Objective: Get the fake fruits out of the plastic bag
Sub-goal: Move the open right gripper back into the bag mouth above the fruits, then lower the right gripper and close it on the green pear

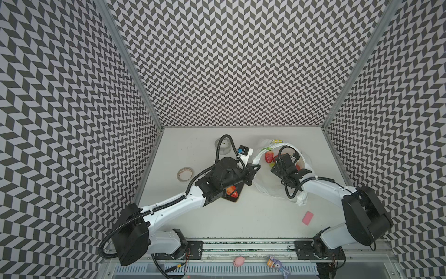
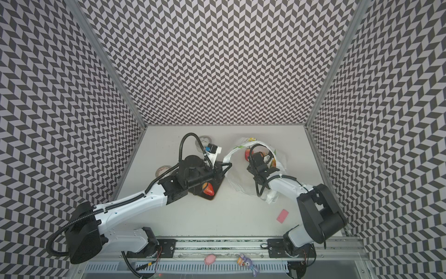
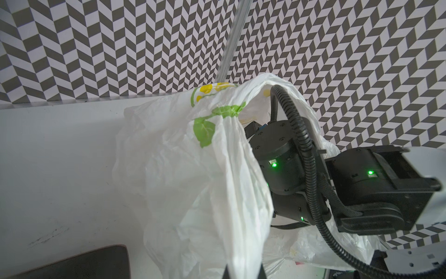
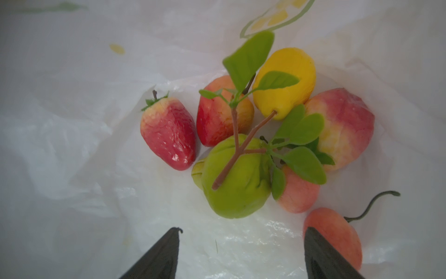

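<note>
The white plastic bag [image 1: 270, 190] printed with lemons lies at the right middle of the table, mouth gaping. My left gripper [image 3: 243, 274] is shut on a fold of the bag's rim [image 3: 193, 169] and holds it up. My right gripper [image 4: 241, 232] is inside the bag, open, nothing between its fingers. Below it lie the fake fruits: a red strawberry [image 4: 169, 135], a yellow lemon [image 4: 287, 79] with a leafy sprig, a green pear [image 4: 239, 183] and several pinkish peaches, one [image 4: 335, 234] right beside a fingertip. Another red fruit [image 1: 231, 191] rests on a dark board [image 1: 237, 200] under my left arm.
A tape roll [image 1: 185, 174] lies at the left and a clear tape roll [image 1: 223, 145] at the back. A pink block [image 1: 307, 218] lies front right. A pink toy pig [image 1: 239, 261] and a purple toy [image 1: 277, 263] sit on the front rail.
</note>
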You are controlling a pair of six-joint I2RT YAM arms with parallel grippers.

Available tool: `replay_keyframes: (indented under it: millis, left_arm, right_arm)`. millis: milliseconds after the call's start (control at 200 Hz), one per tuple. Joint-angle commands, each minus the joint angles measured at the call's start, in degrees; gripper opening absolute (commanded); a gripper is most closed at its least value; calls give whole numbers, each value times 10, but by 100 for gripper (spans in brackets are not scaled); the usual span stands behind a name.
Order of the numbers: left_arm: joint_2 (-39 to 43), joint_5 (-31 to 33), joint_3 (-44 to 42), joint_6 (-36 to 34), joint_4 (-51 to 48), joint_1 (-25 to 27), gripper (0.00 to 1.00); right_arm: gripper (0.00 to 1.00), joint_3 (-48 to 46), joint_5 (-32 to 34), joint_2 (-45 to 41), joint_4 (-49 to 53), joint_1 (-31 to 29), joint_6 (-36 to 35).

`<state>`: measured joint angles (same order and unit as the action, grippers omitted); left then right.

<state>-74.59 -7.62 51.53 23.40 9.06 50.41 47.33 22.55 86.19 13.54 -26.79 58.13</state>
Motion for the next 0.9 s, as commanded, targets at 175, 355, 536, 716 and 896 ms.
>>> replay_keyframes:
  millis: [175,355,536,716,896]
  left_arm:
    - [-6,-11,-1,-6,19,5,0]
    - [-6,-10,-1,-6,19,5,0]
    - [-7,-9,-1,-5,18,5,0]
    - [-5,-7,0,-5,17,5,0]
    - [-6,-5,2,-6,13,4,0]
  right_arm:
    - [80,28,-19,21,-31,16,191]
    - [80,55,-25,55,-25,28,201]
    - [82,67,-49,91,-37,52,197]
    - [81,74,-60,113,-26,60,208]
    - [78,79,-73,141,-30,67,214]
